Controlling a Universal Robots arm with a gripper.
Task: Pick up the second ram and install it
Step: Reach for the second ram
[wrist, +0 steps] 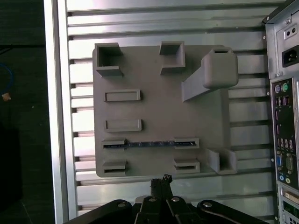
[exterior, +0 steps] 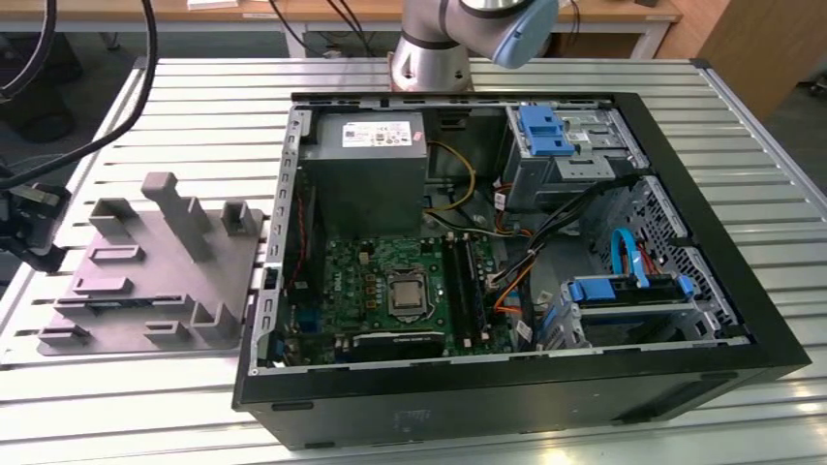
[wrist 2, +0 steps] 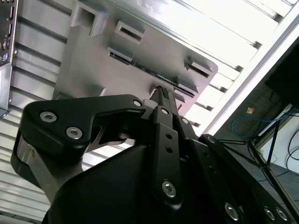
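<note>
The second ram (wrist: 149, 143) is a thin dark stick standing on edge between two low blocks of the grey holder plate (wrist: 154, 107). It also shows as a dark strip (wrist 2: 140, 65) in the second wrist view and as a faint dark line (exterior: 110, 302) on the plate in the exterior view. My gripper (wrist: 160, 179) hovers above the plate's edge, apart from the ram, its fingertips (wrist 2: 161, 91) pressed together with nothing between them. The green motherboard (exterior: 387, 281) lies inside the open computer case, with long black slots (exterior: 462, 281) beside the processor socket.
The open black computer case (exterior: 723, 291) stands on the slatted metal table (exterior: 194, 97), to the exterior view's right of the holder plate. A tall grey post (wrist: 212, 74) and several blocks rise from the plate. The arm's dark end (exterior: 33, 232) and cables hang at the exterior view's left.
</note>
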